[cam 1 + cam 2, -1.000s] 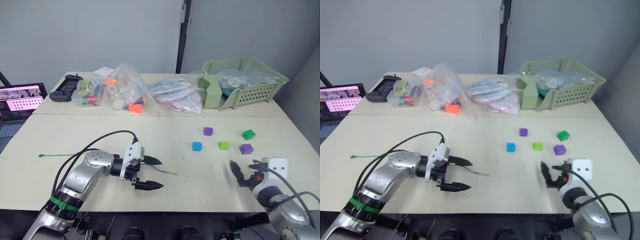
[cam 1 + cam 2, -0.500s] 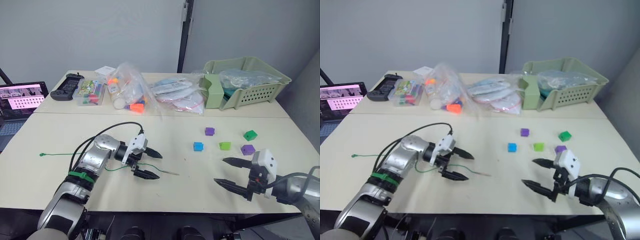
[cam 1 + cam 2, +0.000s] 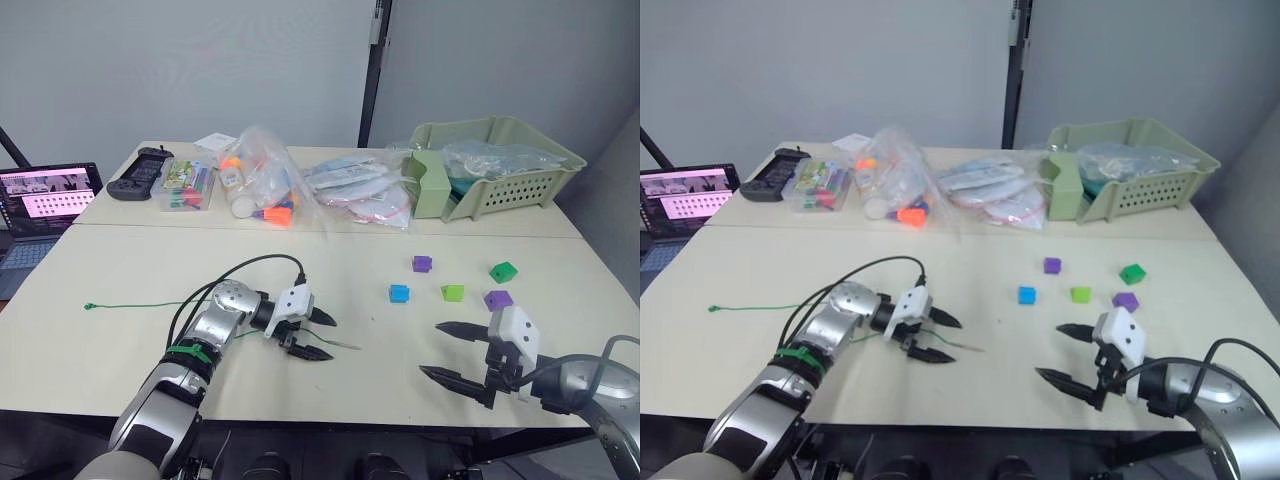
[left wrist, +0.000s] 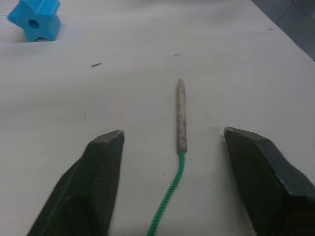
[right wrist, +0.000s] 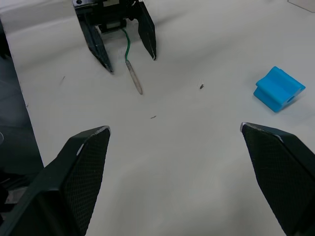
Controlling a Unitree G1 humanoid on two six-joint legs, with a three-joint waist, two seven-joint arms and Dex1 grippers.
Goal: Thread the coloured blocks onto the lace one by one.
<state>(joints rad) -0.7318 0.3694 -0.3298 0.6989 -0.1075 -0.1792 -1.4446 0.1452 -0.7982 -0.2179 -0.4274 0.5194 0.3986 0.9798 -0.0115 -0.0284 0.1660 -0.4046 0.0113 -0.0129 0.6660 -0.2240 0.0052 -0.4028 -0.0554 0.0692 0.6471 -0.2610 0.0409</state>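
lace (image 3: 160, 303) is lying across the tabletop (image 3: 330, 400), its knotted end out at the robot's left and its stiff pale tip (image 4: 180, 115) resting flat between the spread fingers of the left pincer (image 3: 313, 335). that pincer is sitting low over the surface with its fingers apart, straddling the cord and touching none of it. over on the right, the right pincer (image 3: 447, 351) is hovering near the front edge, fingers wide apart and gripping nothing, pointing towards the left one.

blocks are sitting loose further back on the right side: the blue block (image 3: 398, 292) is nearest the lace tip, the light green block (image 3: 451, 292) is just beside it, one purple block (image 3: 497, 299) is beyond that, the other purple block (image 3: 422, 264) and the dark green block (image 3: 503, 271) are lying a little further back. all five are apart from each other and from both pincers.
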